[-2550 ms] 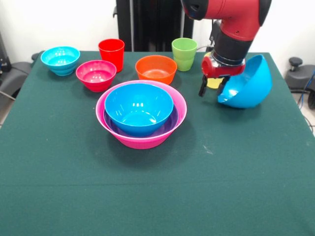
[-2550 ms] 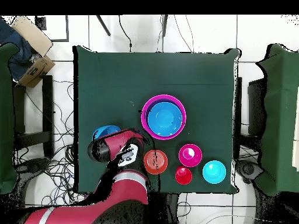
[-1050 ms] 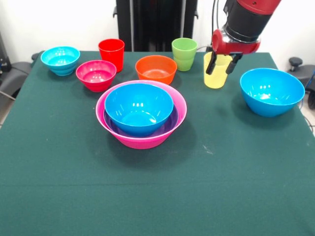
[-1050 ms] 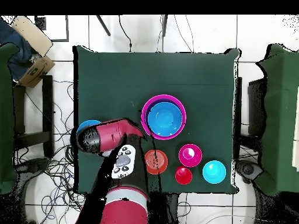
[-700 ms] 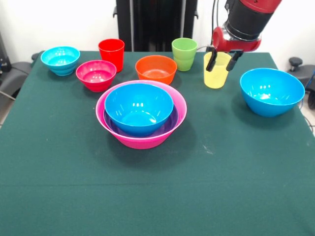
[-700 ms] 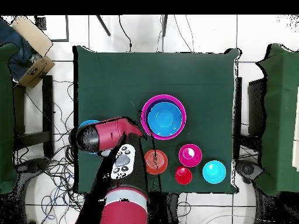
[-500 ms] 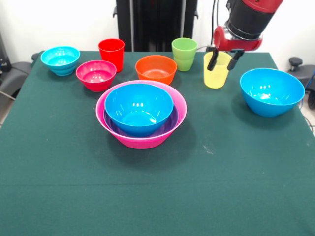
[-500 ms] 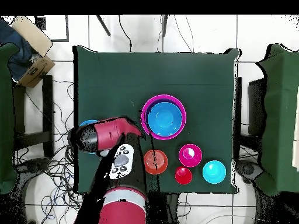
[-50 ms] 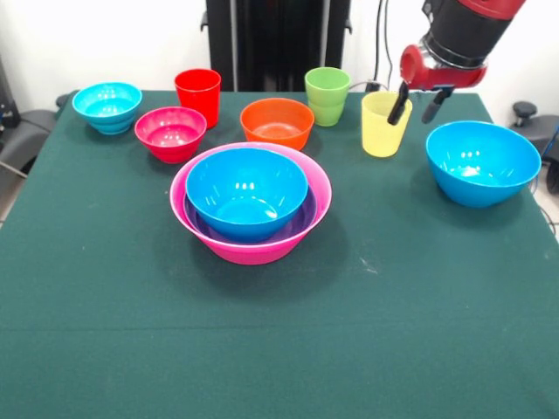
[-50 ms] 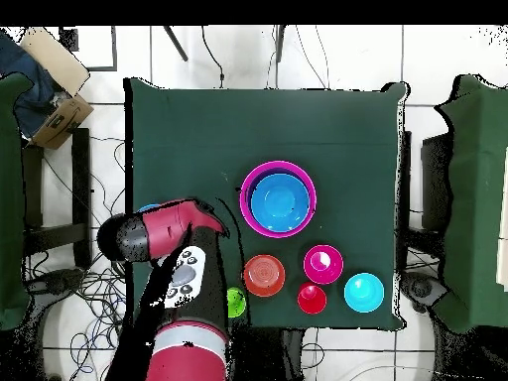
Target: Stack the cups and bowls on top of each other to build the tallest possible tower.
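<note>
The tower is a pink bowl [image 9: 253,251] [image 10: 247,185] holding a purple bowl [image 9: 301,220] and a blue bowl [image 9: 246,190] [image 10: 278,201]. A second blue bowl [image 9: 482,161] sits upright at the right. My gripper [image 9: 417,103] hangs open and empty between that bowl and the yellow cup [image 9: 383,131], with one finger in front of the cup's right rim. Along the back stand the green cup [image 9: 327,96] [image 10: 235,303], the orange bowl [image 9: 277,122] [image 10: 264,275], the red cup [image 9: 198,94] [image 10: 312,298], the magenta bowl [image 9: 170,133] [image 10: 322,264] and the cyan bowl [image 9: 107,106] [image 10: 364,292]. In the overhead view the arm hides the gripper.
A green cloth covers the table [image 9: 279,349] [image 10: 198,129]. The cups and small bowls stand in a row near its far edge in the front view. Cardboard boxes [image 10: 52,84] and cables lie on the floor beside the table.
The tilted blue bowl was let go and now sits upright. My gripper rose, paused open over the yellow cup, then shifted right towards the blue bowl.
</note>
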`<state>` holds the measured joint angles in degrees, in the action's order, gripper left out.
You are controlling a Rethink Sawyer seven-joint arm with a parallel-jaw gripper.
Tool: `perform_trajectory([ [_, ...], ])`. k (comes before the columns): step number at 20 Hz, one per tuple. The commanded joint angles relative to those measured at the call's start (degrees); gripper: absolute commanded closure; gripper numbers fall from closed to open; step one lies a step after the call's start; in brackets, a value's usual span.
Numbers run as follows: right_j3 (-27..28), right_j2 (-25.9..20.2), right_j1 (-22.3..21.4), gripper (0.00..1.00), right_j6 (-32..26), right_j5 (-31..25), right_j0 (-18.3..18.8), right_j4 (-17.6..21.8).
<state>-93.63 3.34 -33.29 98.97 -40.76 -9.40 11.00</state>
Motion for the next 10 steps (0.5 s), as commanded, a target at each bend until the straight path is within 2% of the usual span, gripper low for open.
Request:
perform_trajectory([
  [1, -3.36, -7.63, -1.98, 0.00, 9.84, 13.62, 2.31, -4.83],
  [4, -5.46, -9.24, -3.19, 0.00, 8.10, 16.58, 3.68, -5.17],
  [6, -8.83, -12.16, -4.94, 0.00, 6.43, 22.01, 6.31, -4.80],
  [10, -20.15, -25.28, -11.29, 0.00, 2.41, 35.85, 18.07, 0.44],
])
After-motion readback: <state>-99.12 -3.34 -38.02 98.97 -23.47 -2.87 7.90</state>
